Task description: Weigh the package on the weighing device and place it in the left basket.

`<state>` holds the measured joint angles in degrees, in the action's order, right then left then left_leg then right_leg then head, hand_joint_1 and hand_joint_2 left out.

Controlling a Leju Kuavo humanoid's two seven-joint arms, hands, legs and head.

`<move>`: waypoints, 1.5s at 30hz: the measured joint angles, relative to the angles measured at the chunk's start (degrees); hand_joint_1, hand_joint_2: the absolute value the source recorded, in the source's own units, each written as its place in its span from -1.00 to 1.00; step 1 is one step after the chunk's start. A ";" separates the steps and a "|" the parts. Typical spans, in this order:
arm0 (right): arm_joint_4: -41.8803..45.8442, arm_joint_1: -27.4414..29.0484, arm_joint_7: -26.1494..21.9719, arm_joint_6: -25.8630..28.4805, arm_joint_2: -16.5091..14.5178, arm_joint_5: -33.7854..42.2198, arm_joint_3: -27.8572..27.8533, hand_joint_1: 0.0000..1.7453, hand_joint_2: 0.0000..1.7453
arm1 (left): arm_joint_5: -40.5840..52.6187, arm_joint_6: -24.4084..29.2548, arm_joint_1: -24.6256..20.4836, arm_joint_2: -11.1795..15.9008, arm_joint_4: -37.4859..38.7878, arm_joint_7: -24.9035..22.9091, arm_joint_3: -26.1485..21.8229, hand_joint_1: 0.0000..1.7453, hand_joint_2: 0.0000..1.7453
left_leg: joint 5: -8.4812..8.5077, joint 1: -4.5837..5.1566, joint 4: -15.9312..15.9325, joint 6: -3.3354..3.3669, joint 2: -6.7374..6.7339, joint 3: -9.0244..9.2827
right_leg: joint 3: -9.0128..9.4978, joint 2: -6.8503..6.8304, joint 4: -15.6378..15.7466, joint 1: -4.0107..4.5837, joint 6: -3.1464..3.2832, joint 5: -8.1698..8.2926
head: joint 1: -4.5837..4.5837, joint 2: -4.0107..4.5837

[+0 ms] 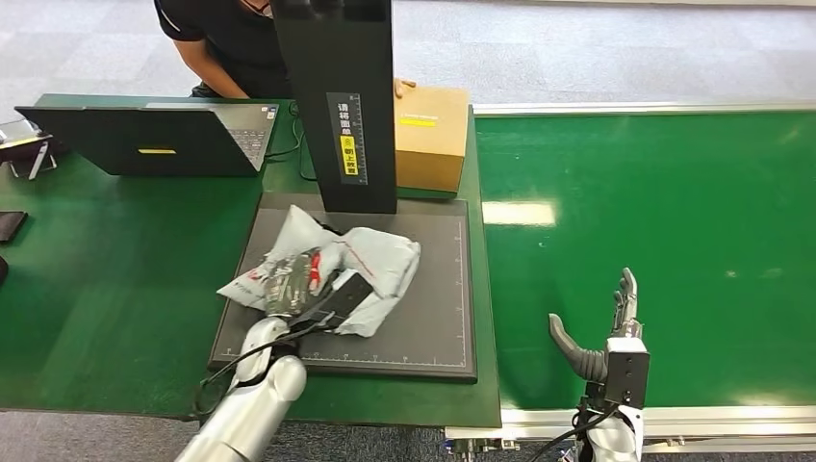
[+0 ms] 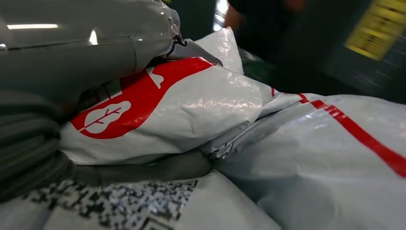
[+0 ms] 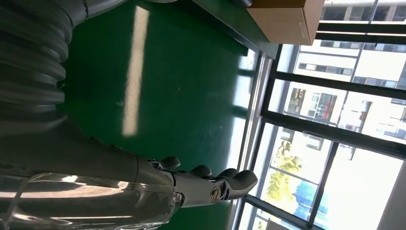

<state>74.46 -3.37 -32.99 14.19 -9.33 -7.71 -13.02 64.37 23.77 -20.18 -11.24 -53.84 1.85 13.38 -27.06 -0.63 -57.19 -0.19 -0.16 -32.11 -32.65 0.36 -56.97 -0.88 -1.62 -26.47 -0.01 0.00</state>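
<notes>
A crumpled grey-white plastic package (image 1: 380, 260) with red markings lies on the dark weighing plate (image 1: 433, 327) below a black scanner column (image 1: 337, 96). My left hand (image 1: 313, 289) lies on the package's near left part. In the left wrist view the fingers press on a fold of the package (image 2: 287, 158) and the dark thumb sits under that fold, so the hand grips it. My right hand (image 1: 606, 337) stands over the green belt to the right, fingers straight and apart, holding nothing; the right wrist view shows its outstretched fingers (image 3: 210, 184).
A person (image 1: 226, 38) leans in at the back, one hand on a cardboard box (image 1: 431, 135) beside the column. An open laptop (image 1: 154, 140) stands at the back left. The green conveyor belt (image 1: 674, 212) stretches right of the plate.
</notes>
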 joint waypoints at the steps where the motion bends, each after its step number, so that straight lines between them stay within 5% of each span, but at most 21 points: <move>1: 0.24 0.34 0.04 -0.04 0.00 0.19 -0.09 -1.00 1.00 | 0.98 0.71 1.07 0.74 -1.42 -0.09 -1.82 1.00 1.00 | -0.02 0.00 0.04 -0.04 -0.01 0.07 | 0.04 0.00 -0.01 0.01 0.06 -0.04 | 0.00 0.00; 14: 4.78 3.88 0.34 0.12 -0.44 1.33 -1.10 -1.00 1.00 | 5.98 11.48 11.59 7.98 -15.85 -1.83 -25.54 1.00 1.00 | -0.28 -0.08 0.26 -0.50 -0.06 0.38 | 0.12 -0.01 -0.18 0.23 0.69 -0.54 | 0.01 0.00; 18: 6.33 4.84 0.55 0.24 -0.74 1.54 -1.66 -1.00 1.00 | 3.37 15.21 12.74 7.68 -20.27 4.77 -33.09 0.86 1.00 | -0.33 -0.09 0.26 -0.55 -0.06 0.31 | 0.07 -0.01 -0.19 0.22 0.68 -0.63 | 0.00 0.00; 22: 7.39 5.35 0.55 0.19 -0.96 1.82 -1.69 -1.00 1.00 | -0.64 16.23 12.37 3.86 -27.23 19.47 -42.03 -1.00 1.00 | -0.39 -0.08 0.26 -0.50 -0.06 0.27 | 0.05 -0.01 -0.17 0.12 0.64 -0.67 | 0.01 0.00; 28: 8.04 5.35 0.55 0.26 -1.11 2.11 -1.67 -1.00 1.00 | -1.62 16.32 11.45 -0.03 -30.79 23.65 -48.45 -1.00 1.00 | -0.42 -0.01 0.23 -0.49 -0.04 0.28 | 0.06 -0.03 -0.15 0.13 0.62 -0.68 | 0.00 0.00; 45: 8.84 5.36 0.56 0.24 -1.14 2.11 -1.67 -1.00 1.00 | -2.42 16.34 9.61 -1.96 -30.92 25.65 -50.66 -1.00 1.00 | -0.42 -0.02 0.25 -0.51 -0.03 0.31 | 0.07 -0.03 -0.17 0.15 0.62 -0.68 | 0.00 0.00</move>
<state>83.30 2.00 -32.43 14.43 -10.48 -5.60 -14.69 61.95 40.11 -10.57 -13.20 -84.76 27.51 -37.28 -27.48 -0.64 -56.95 -0.69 -0.18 -31.80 -32.58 0.33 -57.14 -0.73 -0.99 -27.15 -0.01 0.00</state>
